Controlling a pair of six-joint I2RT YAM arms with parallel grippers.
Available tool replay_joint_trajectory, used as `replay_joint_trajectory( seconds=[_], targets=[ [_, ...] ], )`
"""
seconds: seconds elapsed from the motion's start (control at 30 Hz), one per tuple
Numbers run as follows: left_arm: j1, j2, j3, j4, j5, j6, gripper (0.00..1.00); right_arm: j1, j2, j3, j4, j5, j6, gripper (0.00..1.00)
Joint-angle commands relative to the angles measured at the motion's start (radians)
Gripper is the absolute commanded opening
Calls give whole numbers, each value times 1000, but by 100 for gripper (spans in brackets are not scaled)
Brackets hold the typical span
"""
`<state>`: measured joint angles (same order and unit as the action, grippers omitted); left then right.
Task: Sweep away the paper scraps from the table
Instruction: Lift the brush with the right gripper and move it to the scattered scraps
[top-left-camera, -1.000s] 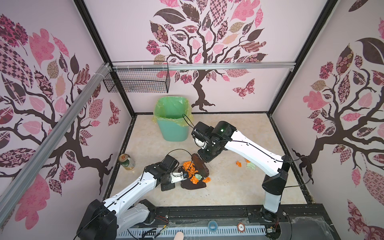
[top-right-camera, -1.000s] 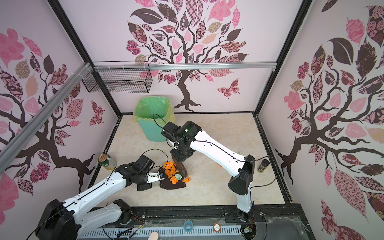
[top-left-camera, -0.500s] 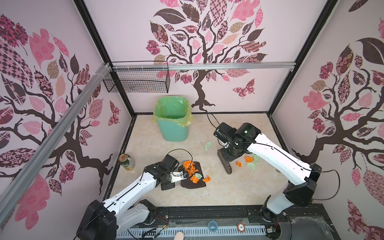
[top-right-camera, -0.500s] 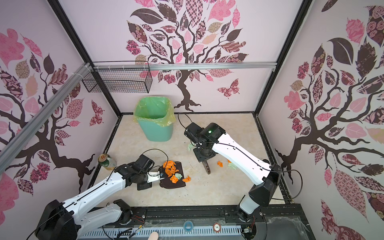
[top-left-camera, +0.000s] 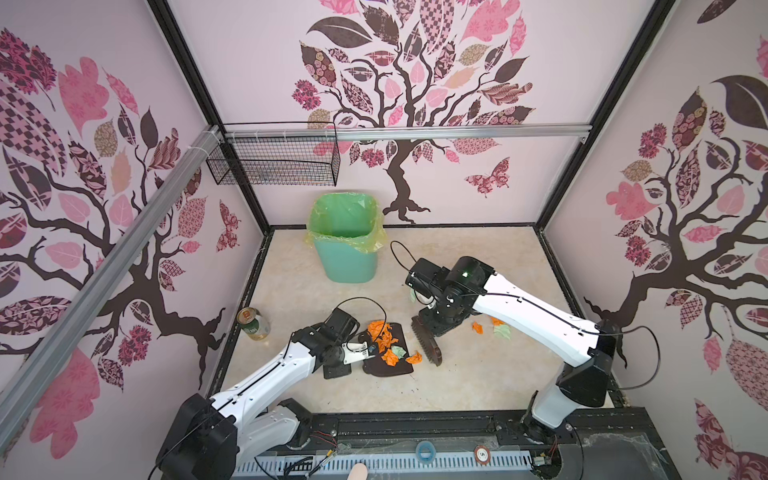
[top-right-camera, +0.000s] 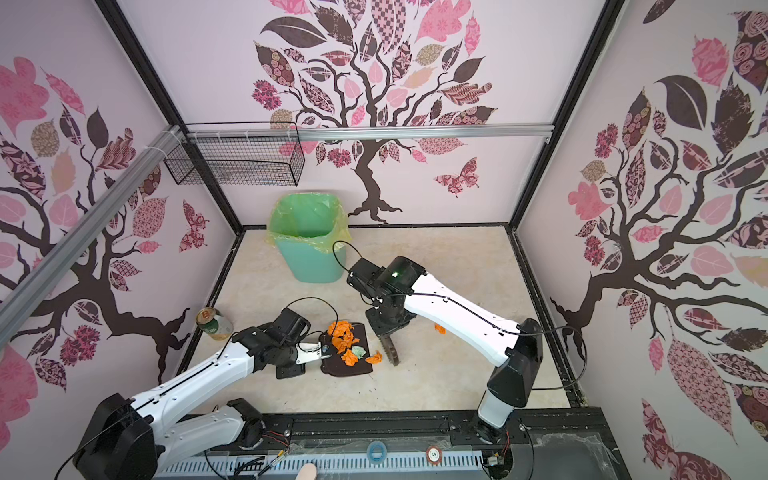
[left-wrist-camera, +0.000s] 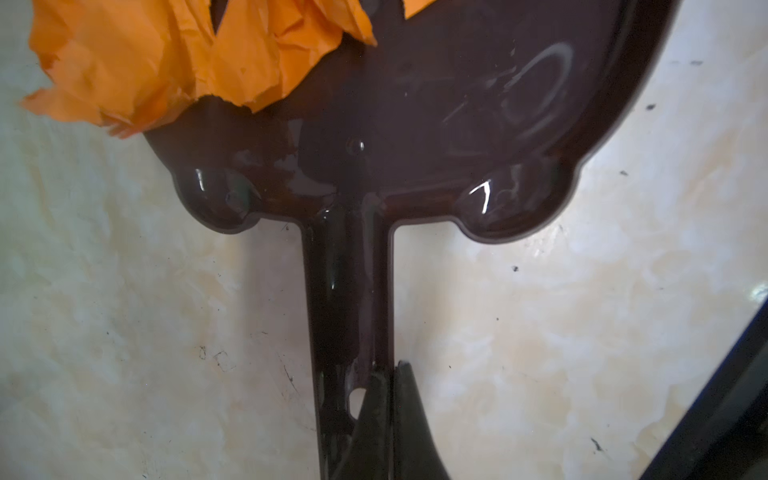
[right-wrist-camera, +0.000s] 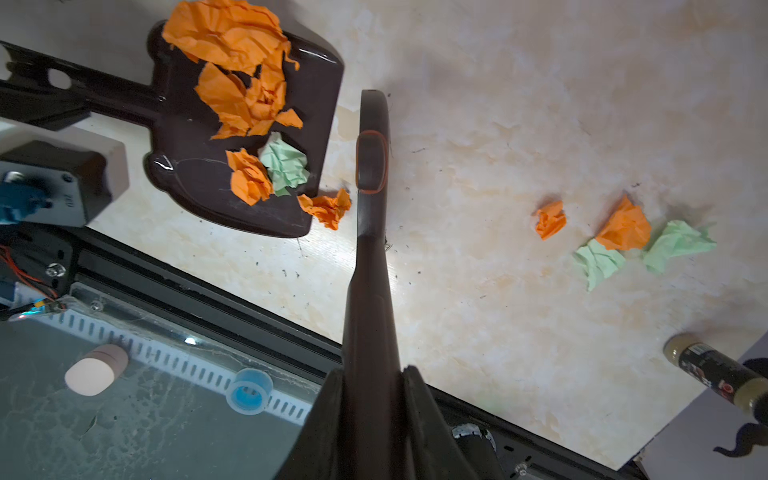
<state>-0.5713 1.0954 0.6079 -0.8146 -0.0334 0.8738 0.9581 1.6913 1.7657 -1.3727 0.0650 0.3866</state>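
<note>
The brush (top-left-camera: 428, 345) has swung back beside the dustpan (top-left-camera: 386, 365); right pincer (right-wrist-camera: 370, 390) clamps the brush, left pincer (top-left-camera: 368, 348) the dustpan, heaped with crumpled paper scraps (top-left-camera: 384, 338).

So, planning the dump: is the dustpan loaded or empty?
Loaded: orange and green paper scraps lie piled on the dustpan.

Pale pink walls (top-left-camera: 249, 62), tree decals (top-left-camera: 401, 166), black corner posts (top-left-camera: 184, 62), aluminium rail (top-left-camera: 457, 134), wire basket (top-left-camera: 282, 166), even light
</note>
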Motion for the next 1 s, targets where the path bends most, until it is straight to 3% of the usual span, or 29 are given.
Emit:
replay_joint_trajectory(
  seconds=[0.0,0.33,0.53,0.63,0.8,0.9,0.97],
  targets=[
    [-1,-16,8,10,15,13,0,21,53,72,34,-45,11,0],
    [-1,-11,-3,15,24,13,0,25,73,244,-23,-48,16,0],
    [-1,-1,-4,24,29,10,0,5,40,304,-104,151,13,0],
    [-2,-5,-6,26,27,10,0,-78,9,293,-107,230,-10,0],
    [-2,-17,-9,23,32,11,0,-292,-55,175,-93,535,-61,0],
    [1,-24,-13,24,33,19,0,-440,-62,109,-71,645,-143,0],
    [2,-28,-14,27,35,24,0,-525,-62,54,-27,653,-203,0]
  ],
)
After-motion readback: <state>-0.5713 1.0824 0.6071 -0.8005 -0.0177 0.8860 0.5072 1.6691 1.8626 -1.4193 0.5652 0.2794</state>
